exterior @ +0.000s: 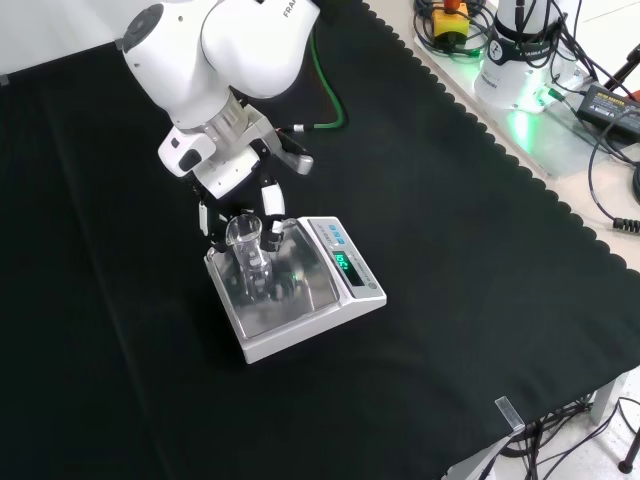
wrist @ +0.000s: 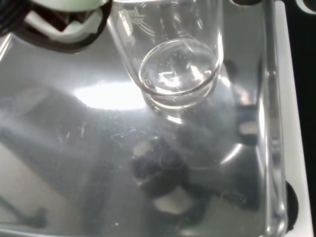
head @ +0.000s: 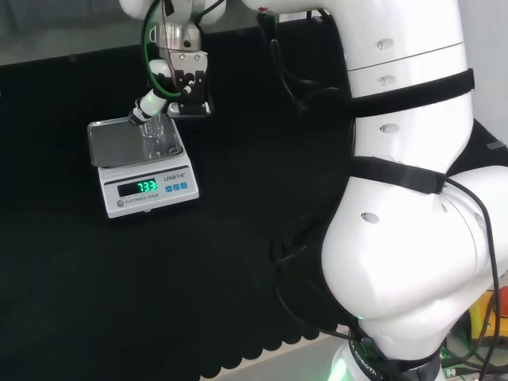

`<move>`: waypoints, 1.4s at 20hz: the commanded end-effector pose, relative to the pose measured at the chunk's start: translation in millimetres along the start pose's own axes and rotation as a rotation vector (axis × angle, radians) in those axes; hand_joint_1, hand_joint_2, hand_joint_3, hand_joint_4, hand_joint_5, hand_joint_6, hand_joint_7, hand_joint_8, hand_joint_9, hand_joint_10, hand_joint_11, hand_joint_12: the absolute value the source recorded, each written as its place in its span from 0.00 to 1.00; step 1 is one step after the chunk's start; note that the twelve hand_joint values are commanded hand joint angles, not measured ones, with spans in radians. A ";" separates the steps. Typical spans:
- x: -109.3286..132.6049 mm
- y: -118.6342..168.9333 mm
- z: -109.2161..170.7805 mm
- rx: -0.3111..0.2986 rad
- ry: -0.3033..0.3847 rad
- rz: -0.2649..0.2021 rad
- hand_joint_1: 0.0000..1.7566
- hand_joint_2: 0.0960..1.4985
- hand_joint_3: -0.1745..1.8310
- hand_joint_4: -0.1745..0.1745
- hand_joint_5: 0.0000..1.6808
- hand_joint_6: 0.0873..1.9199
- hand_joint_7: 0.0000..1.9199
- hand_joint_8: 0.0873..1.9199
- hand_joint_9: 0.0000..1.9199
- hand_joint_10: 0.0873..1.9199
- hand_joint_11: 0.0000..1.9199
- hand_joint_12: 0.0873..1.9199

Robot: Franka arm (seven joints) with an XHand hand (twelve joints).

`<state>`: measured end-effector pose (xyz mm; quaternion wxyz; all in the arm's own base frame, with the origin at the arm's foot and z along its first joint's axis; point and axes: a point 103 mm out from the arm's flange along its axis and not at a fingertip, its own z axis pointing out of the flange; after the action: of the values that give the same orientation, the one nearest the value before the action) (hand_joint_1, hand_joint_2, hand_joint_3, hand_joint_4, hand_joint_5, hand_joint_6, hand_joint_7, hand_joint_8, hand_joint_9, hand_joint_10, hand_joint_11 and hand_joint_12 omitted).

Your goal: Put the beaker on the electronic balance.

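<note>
A small clear glass beaker stands upright on the steel pan of the white electronic balance, whose green display is lit. The wrist view shows the beaker's round base resting on the pan. My hand hangs just above the balance, its fingers curled down on both sides of the beaker's upper part. A fingertip lies against the glass wall.
The balance sits on black cloth with open cloth all around it. The arm's white links rise beside it. Cables and devices lie beyond the cloth's scalloped edge at the front view's upper right.
</note>
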<state>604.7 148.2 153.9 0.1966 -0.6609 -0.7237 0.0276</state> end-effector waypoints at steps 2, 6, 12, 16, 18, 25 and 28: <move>-11.0 4.7 9.6 0.049 0.044 -0.014 0.68 0.33 0.51 0.08 0.76 0.36 0.90 0.14 0.97 0.11 0.84 0.33; -15.1 6.8 10.8 0.073 0.052 -0.025 0.61 0.34 0.48 0.52 0.75 0.33 0.86 0.16 0.94 0.11 0.76 0.40; -14.9 5.8 1.7 0.083 0.027 -0.038 0.46 0.33 0.37 0.07 0.46 0.44 0.62 0.35 0.72 0.12 0.58 0.55; -18.8 0.0 -10.3 0.076 0.007 -0.041 0.39 0.35 0.30 0.19 0.26 0.39 0.38 0.45 0.41 0.33 0.39 0.67; -22.9 -1.8 -17.4 0.091 0.004 -0.038 0.34 0.36 0.25 0.22 0.17 0.25 0.18 0.45 0.20 0.41 0.25 0.72; -42.8 -13.7 -45.5 0.083 0.036 -0.025 0.28 0.40 0.15 0.25 0.11 0.00 0.00 0.34 0.00 0.40 0.05 0.78; -56.0 -22.8 -59.1 0.039 0.089 -0.028 0.28 0.40 0.14 0.26 0.11 0.00 0.00 0.32 0.00 0.39 0.04 0.78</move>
<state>612.7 107.5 183.2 0.2322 -0.6408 -0.7304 0.0446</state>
